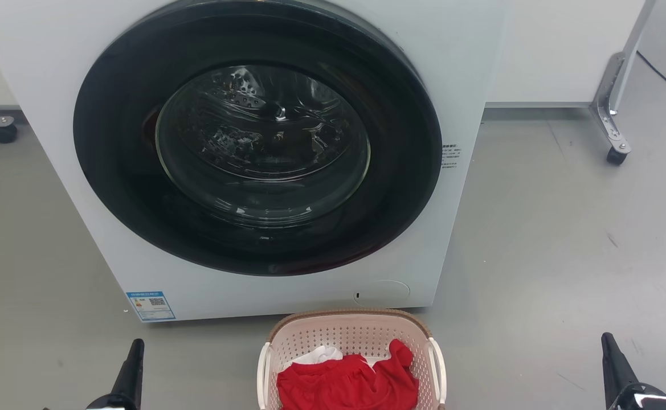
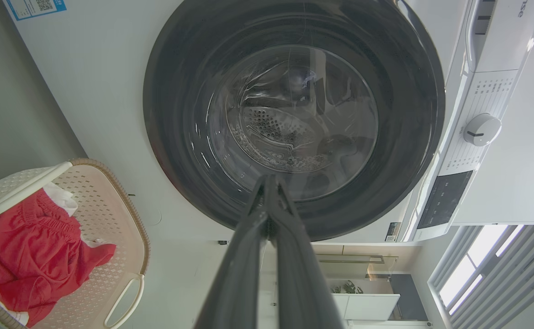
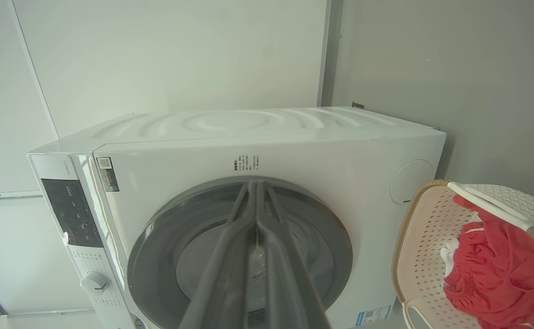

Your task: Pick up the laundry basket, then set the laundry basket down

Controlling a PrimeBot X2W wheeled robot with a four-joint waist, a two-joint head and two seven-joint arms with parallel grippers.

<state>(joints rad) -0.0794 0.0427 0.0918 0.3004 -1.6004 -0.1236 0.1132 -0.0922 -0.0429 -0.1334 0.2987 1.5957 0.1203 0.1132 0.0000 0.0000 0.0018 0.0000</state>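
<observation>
The laundry basket [image 1: 367, 333], pale pink-beige with perforated walls, a brown woven rim and white side handles, stands on the floor just in front of the washing machine, at the bottom centre of the head view. Red and white clothes lie in it. It also shows at the lower left of the left wrist view, laundry basket [image 2: 111, 214], and at the lower right of the right wrist view, laundry basket [image 3: 424, 237]. My left gripper [image 1: 135, 350] is well to its left and my right gripper [image 1: 607, 341] far to its right. Both are shut and hold nothing, left gripper [image 2: 269, 180], right gripper [image 3: 254, 185].
A white front-loading washing machine [image 1: 53, 85] with a closed round dark door [image 1: 258, 136] stands right behind the basket. Grey floor [image 1: 549, 239] spreads on both sides. A metal frame leg on a caster [image 1: 615, 134] stands at the back right, another caster [image 1: 3, 132] at the back left.
</observation>
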